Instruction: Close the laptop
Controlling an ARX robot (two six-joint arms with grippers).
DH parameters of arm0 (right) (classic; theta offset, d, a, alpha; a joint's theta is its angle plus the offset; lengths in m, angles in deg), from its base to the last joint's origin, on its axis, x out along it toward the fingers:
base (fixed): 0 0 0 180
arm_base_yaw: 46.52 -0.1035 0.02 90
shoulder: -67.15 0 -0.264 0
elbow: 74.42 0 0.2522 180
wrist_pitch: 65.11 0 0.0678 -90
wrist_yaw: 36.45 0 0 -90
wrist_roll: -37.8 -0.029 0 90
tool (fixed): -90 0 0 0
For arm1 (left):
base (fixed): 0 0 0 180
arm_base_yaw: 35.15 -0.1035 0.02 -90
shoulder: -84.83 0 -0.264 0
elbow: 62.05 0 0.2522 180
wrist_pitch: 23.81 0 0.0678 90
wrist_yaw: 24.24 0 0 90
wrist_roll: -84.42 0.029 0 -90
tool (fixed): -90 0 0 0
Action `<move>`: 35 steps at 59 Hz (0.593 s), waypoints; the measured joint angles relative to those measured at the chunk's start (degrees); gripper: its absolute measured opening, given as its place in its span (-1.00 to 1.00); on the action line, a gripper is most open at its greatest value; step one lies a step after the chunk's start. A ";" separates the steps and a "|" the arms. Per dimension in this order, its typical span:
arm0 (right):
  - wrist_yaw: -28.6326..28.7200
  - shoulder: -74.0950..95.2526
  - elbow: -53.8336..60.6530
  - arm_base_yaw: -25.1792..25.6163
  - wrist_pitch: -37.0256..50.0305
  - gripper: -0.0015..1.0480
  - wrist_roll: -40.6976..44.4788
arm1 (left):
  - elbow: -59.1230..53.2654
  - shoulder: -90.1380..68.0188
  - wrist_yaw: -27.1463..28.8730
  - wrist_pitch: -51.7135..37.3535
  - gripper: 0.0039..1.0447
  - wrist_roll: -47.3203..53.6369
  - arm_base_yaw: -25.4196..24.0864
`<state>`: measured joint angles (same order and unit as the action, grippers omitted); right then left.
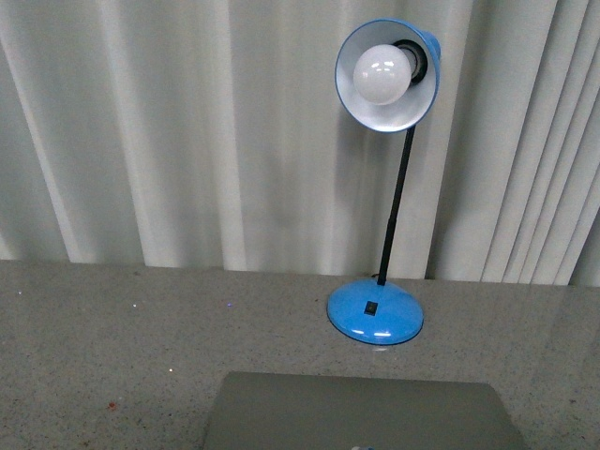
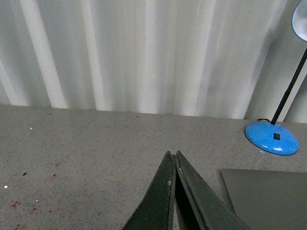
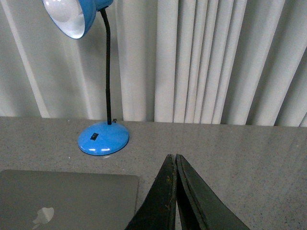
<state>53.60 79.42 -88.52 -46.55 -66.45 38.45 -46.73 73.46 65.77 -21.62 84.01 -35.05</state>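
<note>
The laptop [image 1: 361, 412] lies flat on the speckled grey table with its silver-grey lid down; only the lid shows, at the bottom of the front view. In the right wrist view the laptop [image 3: 67, 199] shows a pale apple logo on the lid. The left wrist view catches a corner of the laptop [image 2: 268, 199]. My left gripper [image 2: 172, 154] is shut with nothing in it, above bare table beside the laptop's left edge. My right gripper [image 3: 171, 156] is shut and empty too, above the table off the laptop's right edge. Neither arm appears in the front view.
A blue desk lamp [image 1: 375, 314] with a white bulb stands just behind the laptop on a round base, its black stem rising to a shade [image 1: 387, 75]. White pleated curtains [image 1: 187, 131] close off the back of the table [image 1: 112, 347].
</note>
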 joint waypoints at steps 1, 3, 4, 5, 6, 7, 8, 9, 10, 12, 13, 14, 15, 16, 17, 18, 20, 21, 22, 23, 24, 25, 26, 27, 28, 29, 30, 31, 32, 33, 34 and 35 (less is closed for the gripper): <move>-0.02 -0.50 0.00 0.00 -0.50 -0.94 0.00 | 0.00 0.42 0.00 0.42 -0.94 0.00 0.00; -0.02 -1.20 0.00 0.00 -1.18 -0.94 0.00 | 0.00 1.07 0.00 1.05 -0.94 0.00 0.02; -0.02 -1.40 0.00 0.00 -1.36 -0.94 0.00 | 0.00 1.18 0.00 1.18 -0.94 0.00 0.00; -0.02 -1.64 0.00 0.00 -1.57 -0.94 0.00 | 0.02 1.75 0.00 1.70 -0.94 0.00 0.00; 0.00 -2.01 0.00 0.00 -1.97 -0.94 0.00 | 0.02 3.98 0.09 4.46 -0.94 0.00 0.00; 0.00 -2.86 0.00 0.00 -2.86 -0.94 0.00 | 0.02 5.51 -0.02 6.86 -0.94 0.02 0.00; 0.00 -4.48 -0.02 0.00 -4.81 -0.94 0.00 | 0.02 7.80 -0.04 9.84 -0.94 0.02 0.00; -0.02 -6.29 -0.02 0.00 -7.65 -0.94 0.00 | 0.02 8.85 -0.02 10.80 -0.94 0.02 0.00; -0.02 -7.58 -0.02 0.00 -9.29 -0.94 0.00 | 0.02 9.33 -0.02 11.04 -0.94 0.02 0.00; -0.02 -9.53 -0.02 0.00 -11.63 -0.94 0.00 | 0.02 10.73 -0.02 11.23 -0.94 0.02 0.02; -0.02 -10.38 -0.02 0.02 -12.02 -0.94 0.00 | 0.02 11.04 -0.02 11.23 -0.94 0.02 0.00; -0.02 -11.23 -0.02 0.02 -12.09 -0.94 0.00 | 0.02 11.13 -0.02 11.23 -0.94 0.02 0.00; 0.00 -11.54 -0.02 0.02 -12.09 -0.94 0.00 | 0.02 11.15 -0.02 11.30 -0.94 0.02 0.00; 0.02 -11.93 -0.02 0.02 -12.09 -0.94 0.00 | 0.02 11.15 0.00 11.37 -0.94 0.02 0.00; 0.00 -12.02 -0.02 0.02 -12.09 -0.94 0.00 | 0.02 11.13 0.00 11.45 -0.94 0.02 0.02; 0.02 -12.02 -0.02 0.02 -12.22 -0.94 0.00 | 0.02 11.13 -0.02 11.45 -0.94 0.02 0.02; 0.00 -12.02 -0.02 0.02 -12.33 -0.94 0.00 | 0.02 11.15 -0.04 11.47 -0.94 0.02 0.00; 0.00 -12.00 -0.02 0.02 -12.37 -0.94 0.00 | 0.02 11.15 -0.02 11.47 -0.94 0.02 0.00; -0.02 -12.00 -0.02 0.02 -12.39 -0.94 0.00 | 0.02 11.15 -0.02 11.47 -0.94 0.02 0.00; -0.02 -12.00 -0.02 0.02 -12.39 -0.94 0.00 | 0.02 11.15 -0.04 11.50 -0.94 0.02 0.00; 0.00 -12.00 -0.02 0.02 -12.39 -0.94 0.00 | 0.02 11.13 -0.02 11.50 -0.94 0.02 0.02; -0.02 -12.02 -0.02 0.02 -12.39 -0.94 0.00 | 0.02 11.15 -0.02 11.52 -0.94 0.02 0.00; 0.02 -12.02 -0.02 0.02 -12.39 -0.94 0.00 | 0.02 11.17 -0.02 11.52 -0.94 0.02 0.02; 0.02 -12.02 -0.02 0.02 -12.39 -0.94 0.00 | 0.02 11.19 -0.02 11.52 -0.94 0.02 0.02; 0.00 -12.02 -0.02 0.02 -12.39 -0.94 0.00 | 0.02 11.19 -0.02 11.52 -0.94 0.02 0.00; 0.02 -12.02 -0.02 0.02 -12.39 -0.94 0.00 | 0.02 11.19 -0.02 11.52 -0.94 0.02 0.00; 0.02 -12.02 -0.02 0.02 -12.39 -0.94 0.00 | 0.02 11.19 -0.02 11.54 -0.94 0.02 0.00; 0.00 -12.02 -0.02 0.02 -12.39 -0.94 0.00 | 0.02 11.19 -0.02 11.54 -0.94 0.02 0.00; 0.00 -12.02 -0.02 0.02 -12.39 -0.94 0.00 | 0.02 11.19 -0.02 11.54 -0.94 0.02 0.02; 0.00 -12.02 -0.02 0.02 -12.39 -0.94 0.00 | 0.02 11.19 -0.02 11.54 -0.94 0.02 0.00; 0.00 -12.02 -0.02 0.02 -12.39 -0.94 0.00 | 0.02 11.19 -0.02 11.54 -0.94 0.02 0.00; 0.00 -12.02 -0.02 0.02 -12.39 -0.94 0.02 | 0.02 11.19 -0.02 11.54 -0.94 0.02 0.02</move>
<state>53.60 67.40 -88.54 -46.53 -78.84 38.47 -46.70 84.65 65.75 -10.08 84.03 -35.03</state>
